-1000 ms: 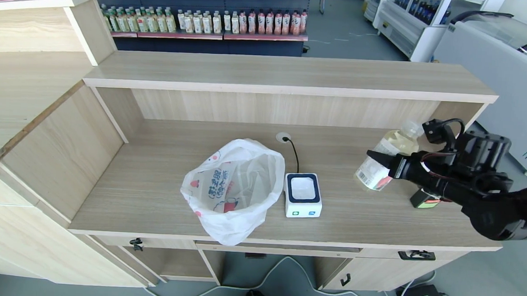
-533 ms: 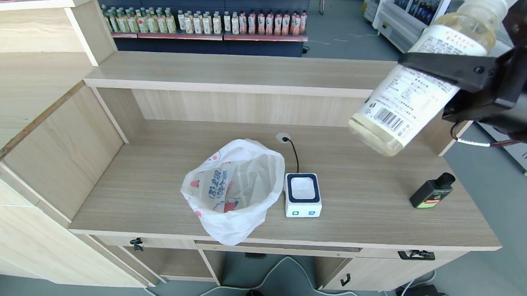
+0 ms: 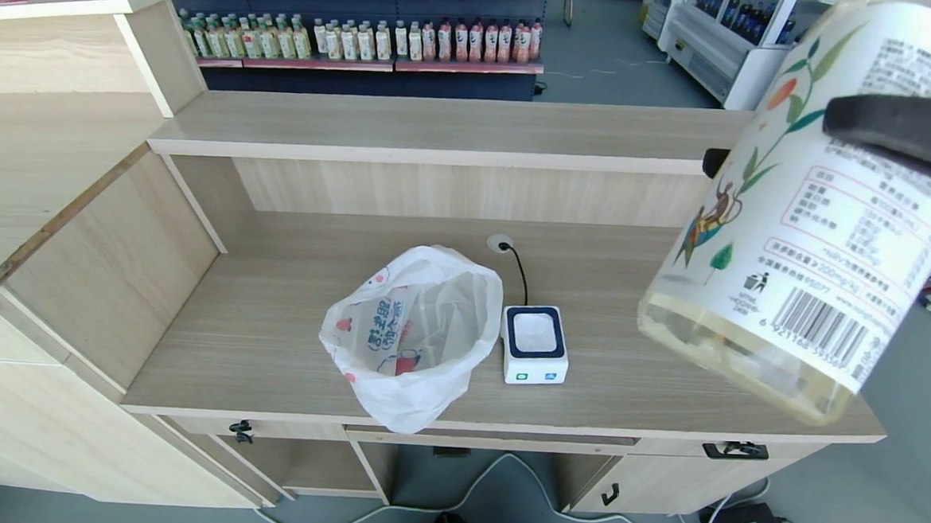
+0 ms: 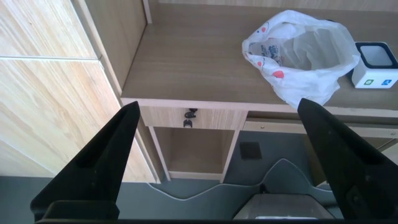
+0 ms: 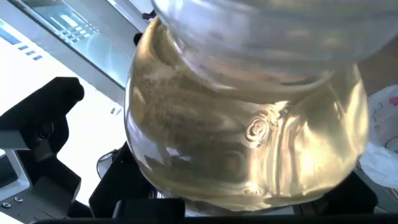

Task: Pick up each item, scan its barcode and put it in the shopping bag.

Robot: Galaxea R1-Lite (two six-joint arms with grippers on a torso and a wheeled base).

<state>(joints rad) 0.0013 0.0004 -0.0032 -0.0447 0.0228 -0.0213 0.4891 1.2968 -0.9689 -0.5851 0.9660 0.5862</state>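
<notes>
Shop, drink shelves [image 3: 316, 63] at back, checkout counter [image 3: 270, 339] w/ scanner [image 3: 535, 343]

Pale yellow bottle [image 3: 736, 351] with white leaf-patterned label [image 3: 826, 225], white red-printed bag [image 3: 412, 332]

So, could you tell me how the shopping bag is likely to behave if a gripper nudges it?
Probably floppy: the shopping bag is thin, crumpled film, standing loosely open on the counter. Nothing bulky shows inside, so it is likely light and apt to slide or collapse rather than resist.
</notes>
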